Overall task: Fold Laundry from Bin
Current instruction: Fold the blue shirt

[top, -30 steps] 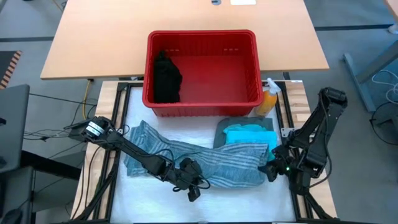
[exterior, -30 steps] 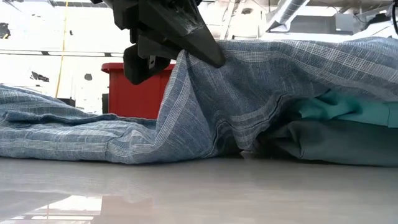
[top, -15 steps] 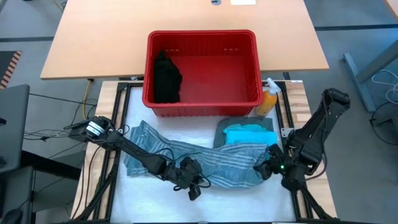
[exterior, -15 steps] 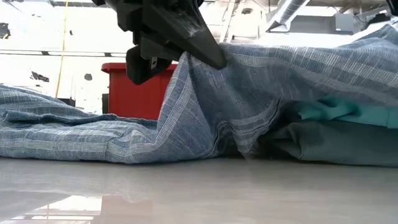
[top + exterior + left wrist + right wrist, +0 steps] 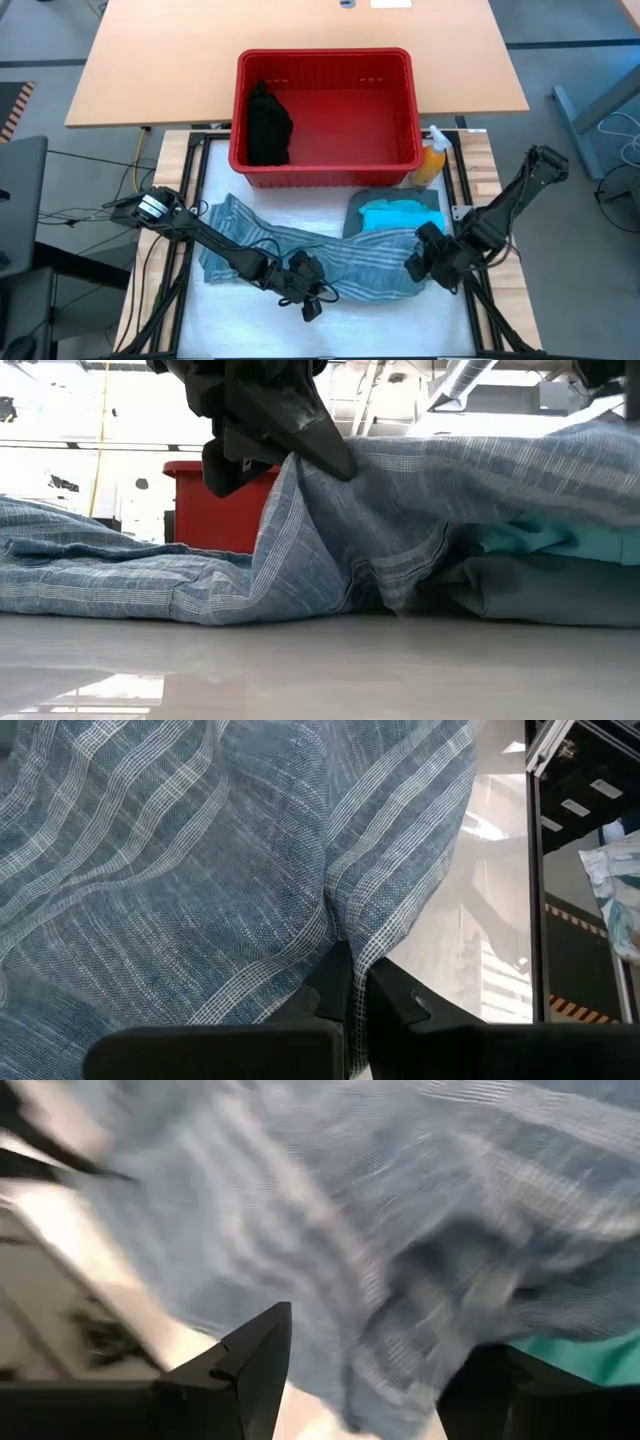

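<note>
So the striped cloth [image 5: 300, 255] was spread across the white mat in front of the red bin [image 5: 325, 160], with its right end draped over the teal garment [image 5: 395, 215] and the grey-green one [image 5: 372, 203] under that. The left gripper [image 5: 305, 290] had its 2 fingers pinched together on the cloth's near edge, pulled up into a little peak in the low view. The right gripper [image 5: 420, 262] sat at the cloth's right end with its fingers spread apart, nothing between them that I could see.

What I'd worry about: the cloth overlapped that teal and grey-green stack, so if the right fingers closed there they could easily catch the teal layer too and drag the pile along. Also the left grip was just a small pinch near the hem, so a hard tug from the right side might slip it free or bunch the fabric instead of flattening it.

Other stuff around: 1 black garment [image 5: 268, 125] was in the bin's left end, not yet taken out. An orange spray bottle [image 5: 432, 160] stood just beside the bin's right front corner, close to the right arm's side, so a wide swing could knock it over.
</note>
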Robot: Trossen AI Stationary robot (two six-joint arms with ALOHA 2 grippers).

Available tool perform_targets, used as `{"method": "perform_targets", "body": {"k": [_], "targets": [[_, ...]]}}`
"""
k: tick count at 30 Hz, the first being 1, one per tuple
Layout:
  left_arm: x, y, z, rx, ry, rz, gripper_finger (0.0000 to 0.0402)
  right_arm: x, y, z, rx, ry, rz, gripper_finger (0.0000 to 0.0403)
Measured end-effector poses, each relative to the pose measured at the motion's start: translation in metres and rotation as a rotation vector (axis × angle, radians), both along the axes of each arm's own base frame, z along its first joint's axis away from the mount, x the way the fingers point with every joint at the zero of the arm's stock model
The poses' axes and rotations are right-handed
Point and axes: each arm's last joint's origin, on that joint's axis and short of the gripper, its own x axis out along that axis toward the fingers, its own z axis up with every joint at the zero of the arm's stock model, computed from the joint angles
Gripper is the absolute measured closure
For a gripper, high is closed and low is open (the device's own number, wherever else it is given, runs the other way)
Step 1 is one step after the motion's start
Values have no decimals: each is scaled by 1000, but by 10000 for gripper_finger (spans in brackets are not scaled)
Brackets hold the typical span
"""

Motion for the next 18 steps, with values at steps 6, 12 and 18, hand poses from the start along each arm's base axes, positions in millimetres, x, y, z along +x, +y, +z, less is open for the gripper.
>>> {"method": "perform_targets", "body": {"k": [6, 12, 18], "targets": [[-2, 0, -2, 3, 34, -15, 402, 4, -3, -7, 60, 140, 53, 163], [-3, 1, -4, 15, 52, -17, 402, 9, -4, 8, 106, 134, 91, 163], [-1, 4, -4, 28, 52, -27, 401, 1, -14, 31, 22, 180, 43, 163]]}}
